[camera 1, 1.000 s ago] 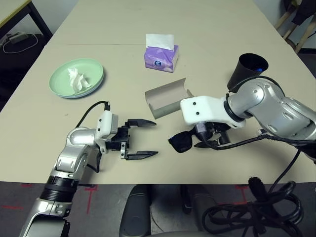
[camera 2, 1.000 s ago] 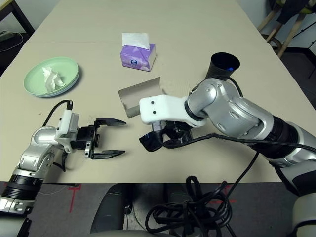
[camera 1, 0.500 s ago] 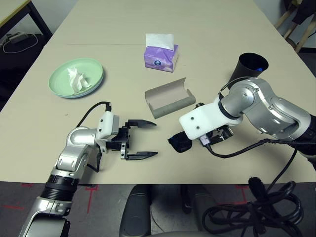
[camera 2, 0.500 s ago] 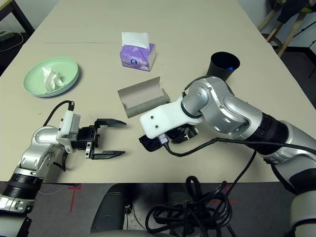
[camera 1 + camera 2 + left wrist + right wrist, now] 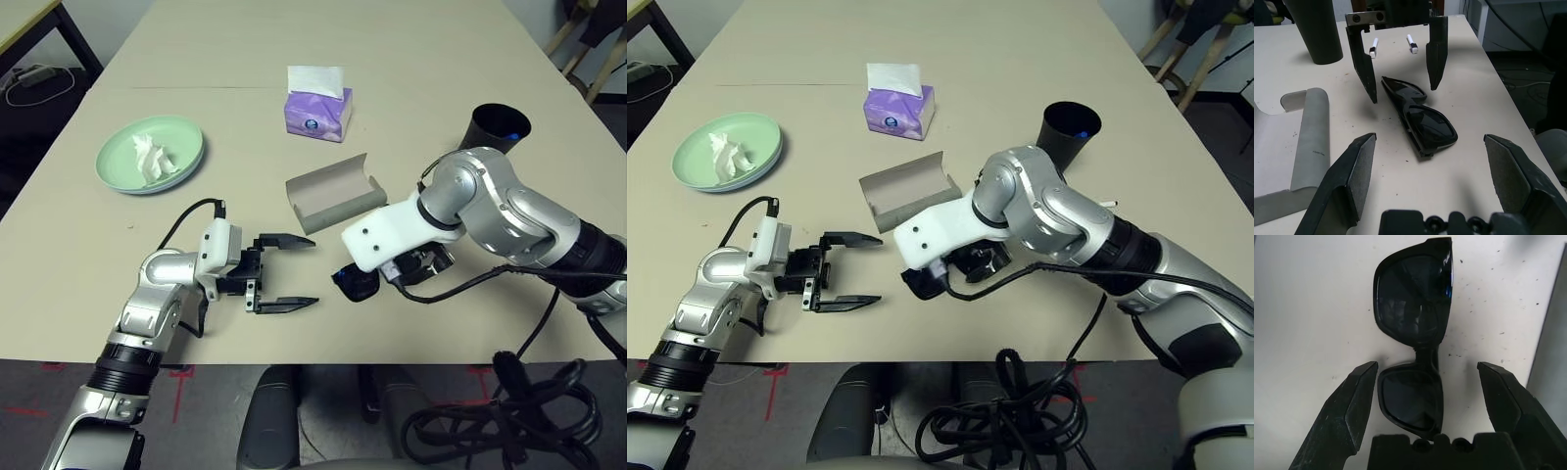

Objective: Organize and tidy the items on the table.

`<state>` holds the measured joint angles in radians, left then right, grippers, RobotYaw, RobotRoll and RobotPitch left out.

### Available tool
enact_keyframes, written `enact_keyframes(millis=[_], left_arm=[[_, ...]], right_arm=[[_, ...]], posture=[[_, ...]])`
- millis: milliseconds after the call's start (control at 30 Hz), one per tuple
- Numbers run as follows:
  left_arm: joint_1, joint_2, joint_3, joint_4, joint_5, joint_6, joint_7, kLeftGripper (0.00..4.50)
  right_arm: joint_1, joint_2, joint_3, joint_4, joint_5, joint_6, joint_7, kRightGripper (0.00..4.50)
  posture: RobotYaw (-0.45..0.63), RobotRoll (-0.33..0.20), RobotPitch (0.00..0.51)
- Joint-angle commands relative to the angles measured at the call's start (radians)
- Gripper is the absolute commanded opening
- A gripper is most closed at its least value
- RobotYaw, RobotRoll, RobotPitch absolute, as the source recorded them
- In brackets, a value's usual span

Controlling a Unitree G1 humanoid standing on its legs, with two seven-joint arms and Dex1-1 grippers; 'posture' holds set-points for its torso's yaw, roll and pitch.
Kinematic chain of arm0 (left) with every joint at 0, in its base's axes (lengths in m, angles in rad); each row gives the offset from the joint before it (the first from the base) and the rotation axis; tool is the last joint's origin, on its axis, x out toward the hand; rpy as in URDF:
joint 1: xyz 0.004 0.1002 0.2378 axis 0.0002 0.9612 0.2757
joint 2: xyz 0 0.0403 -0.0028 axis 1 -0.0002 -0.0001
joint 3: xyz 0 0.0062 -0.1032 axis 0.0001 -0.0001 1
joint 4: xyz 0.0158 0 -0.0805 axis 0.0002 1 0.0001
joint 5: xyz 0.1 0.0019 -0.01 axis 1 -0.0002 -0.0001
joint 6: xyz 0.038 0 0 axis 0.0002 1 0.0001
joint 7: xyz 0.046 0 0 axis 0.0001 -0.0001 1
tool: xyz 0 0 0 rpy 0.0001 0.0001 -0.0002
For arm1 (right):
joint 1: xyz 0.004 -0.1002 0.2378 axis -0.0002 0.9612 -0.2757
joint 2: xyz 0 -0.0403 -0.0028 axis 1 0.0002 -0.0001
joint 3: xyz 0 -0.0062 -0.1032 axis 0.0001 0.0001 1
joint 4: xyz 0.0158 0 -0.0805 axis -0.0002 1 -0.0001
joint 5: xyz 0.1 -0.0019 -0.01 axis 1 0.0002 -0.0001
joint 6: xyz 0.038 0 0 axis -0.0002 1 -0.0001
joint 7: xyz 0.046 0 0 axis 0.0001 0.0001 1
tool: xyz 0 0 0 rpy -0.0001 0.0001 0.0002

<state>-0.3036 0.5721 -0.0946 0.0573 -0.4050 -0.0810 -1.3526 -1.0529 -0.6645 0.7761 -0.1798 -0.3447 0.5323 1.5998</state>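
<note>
Left gripper (image 5: 285,273) near table edge, fingers wide apart, empty; right gripper (image 5: 1427,367) also open, fingers either side of black sunglasses (image 5: 1411,298), not gripping; sunglasses lie loose on table (image 5: 245,338), beside open grey case (image 5: 338,204); casing them and closing case look left to do; farther off, crumpled tissue (image 5: 152,160) on mint-green plate (image 5: 186,132), stacked over blue plate (image 5: 178,180): plates seem done

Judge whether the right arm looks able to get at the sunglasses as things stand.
Probably yes: the right gripper is open above the sunglasses, its fingers on either side of them, and nothing lies between. The glasses case sits off to one side.
</note>
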Motion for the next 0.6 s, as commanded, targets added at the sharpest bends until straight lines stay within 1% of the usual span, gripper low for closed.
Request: enact_keyframes(millis=[33,300,600], left_arm=[[-0.004,-0.001,-0.016,0.01,0.019,-0.01,-0.001,4.46],[0.02,0.006,-0.014,-0.008,0.022,-0.017,0.007,4.46],[0.035,0.014,-0.009,-0.02,0.027,-0.023,0.014,4.46]], right_arm=[[-0.006,0.01,0.015,0.012,-0.027,0.01,0.011,4.5],[0.034,0.033,0.016,0.002,-0.073,0.006,-0.011,4.5],[0.072,0.046,0.007,-0.017,-0.097,-0.009,-0.025,4.5]], posture=[[0.08,0.0,0.194],[0.09,0.0,0.193],[0.1,0.0,0.192]])
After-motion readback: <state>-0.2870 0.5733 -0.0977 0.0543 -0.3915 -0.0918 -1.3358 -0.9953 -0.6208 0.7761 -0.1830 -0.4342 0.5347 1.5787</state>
